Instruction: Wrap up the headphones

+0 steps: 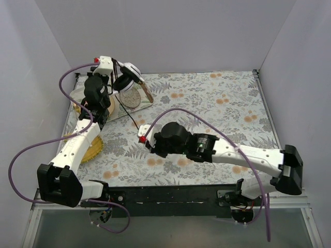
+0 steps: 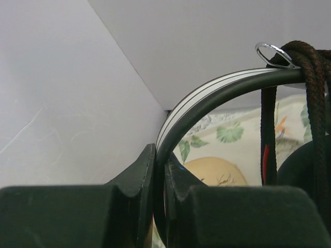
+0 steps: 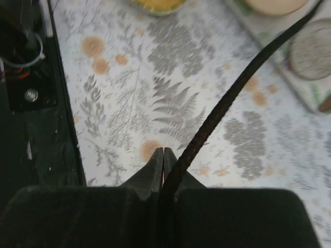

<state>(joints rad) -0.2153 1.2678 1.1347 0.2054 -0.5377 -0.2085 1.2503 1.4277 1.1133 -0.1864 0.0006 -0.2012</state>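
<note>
Both hands closed, one on the headband and one on the cable.
The left hand [image 2: 159,155] has its fingers pinched flat on the thin curved headband [image 2: 207,95], holding the headphones [image 1: 129,71] up over the far-left corner of the floral worktop [image 1: 222,103]. Several turns of the black cable [image 3: 227,98] are looped around the headband. The right hand [image 3: 164,157], near the worktop's middle, is shut tight on that cable, which runs taut from it toward the far-left corner.
</note>
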